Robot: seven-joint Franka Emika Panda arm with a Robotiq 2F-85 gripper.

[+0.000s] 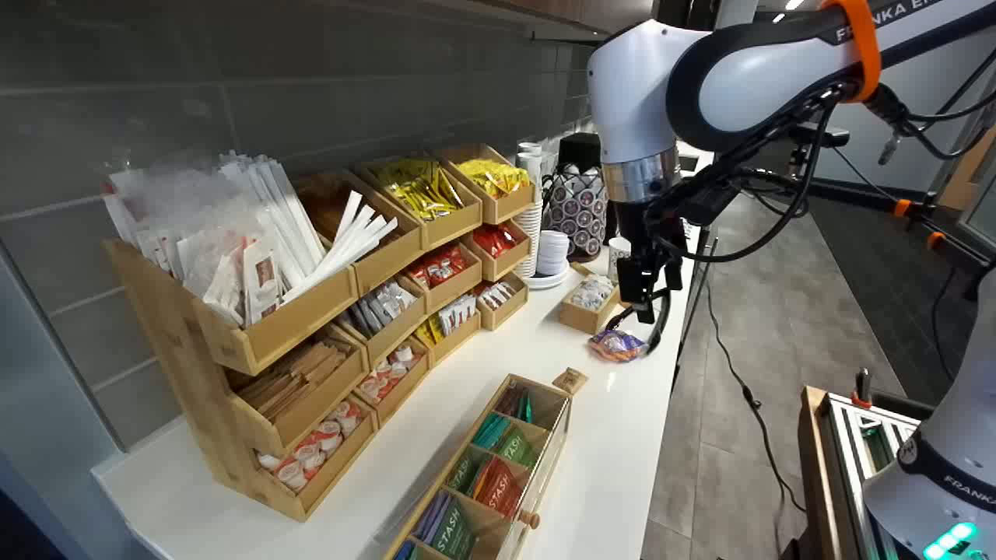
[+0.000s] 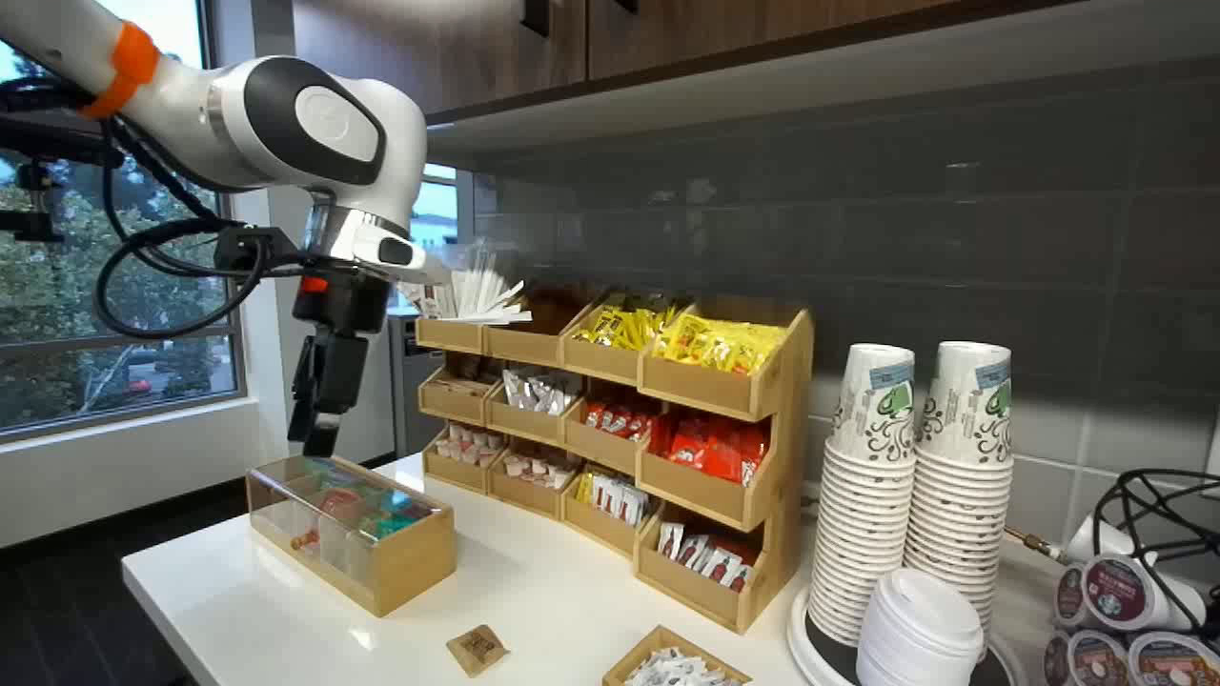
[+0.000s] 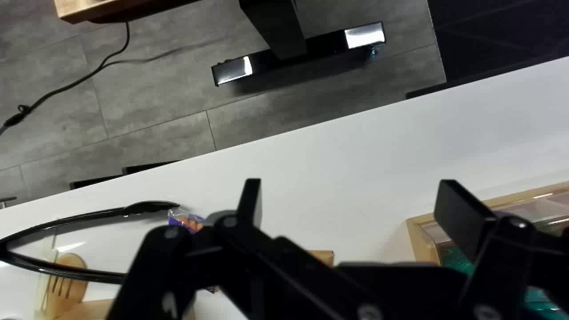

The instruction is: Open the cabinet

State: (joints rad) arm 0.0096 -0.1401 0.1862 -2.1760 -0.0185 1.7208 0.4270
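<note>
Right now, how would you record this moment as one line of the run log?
fingers: open, nothing held, above counter | overhead cabinet doors: look closed where visible | tea box: on counter

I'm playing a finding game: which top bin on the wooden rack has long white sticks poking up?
The top bin at the end farthest from the cup stacks: only there do white sticks poke up. Two others hold yellow packets.
</note>
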